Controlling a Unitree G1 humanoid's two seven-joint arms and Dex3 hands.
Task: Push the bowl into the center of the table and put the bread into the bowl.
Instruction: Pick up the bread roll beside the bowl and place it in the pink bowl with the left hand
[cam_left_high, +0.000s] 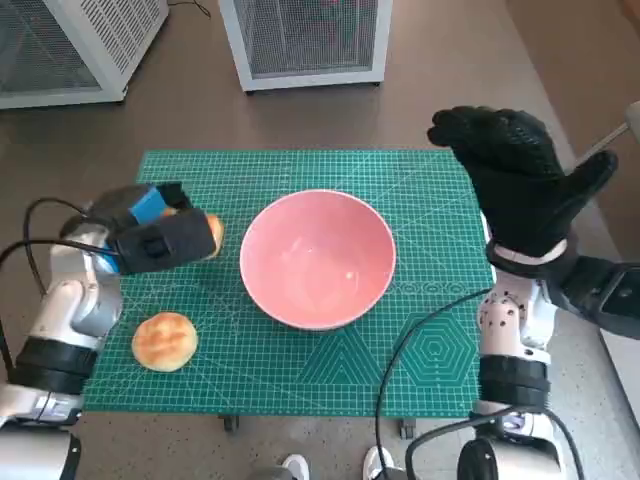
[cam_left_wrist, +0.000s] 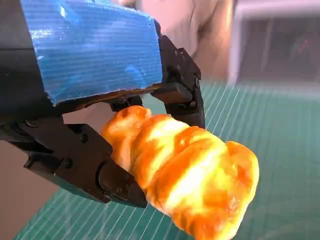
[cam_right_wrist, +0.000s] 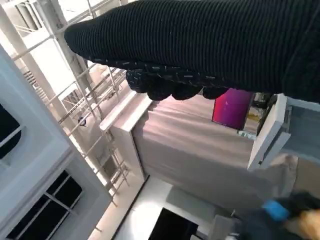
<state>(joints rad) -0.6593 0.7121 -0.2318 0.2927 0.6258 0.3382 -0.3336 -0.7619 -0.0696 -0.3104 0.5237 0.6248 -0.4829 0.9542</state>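
Observation:
A pink bowl (cam_left_high: 318, 258) stands empty near the middle of the green cutting mat (cam_left_high: 400, 340). My left hand (cam_left_high: 155, 235) is to the bowl's left and holds a golden twisted bread (cam_left_wrist: 190, 175) (cam_left_high: 212, 235) between its black fingers (cam_left_wrist: 180, 95), lifted off the mat. A second, round bread roll (cam_left_high: 165, 340) lies on the mat near the front left. My right hand (cam_left_high: 520, 175), in its black glove (cam_right_wrist: 200, 45), hovers raised to the right of the bowl with fingers spread and nothing in it.
Two white mesh-sided cabinets (cam_left_high: 305, 40) (cam_left_high: 70, 45) stand on the floor beyond the table. Black cables (cam_left_high: 420, 340) run along both forearms. A person's shoes (cam_left_high: 295, 467) show below the table's front edge.

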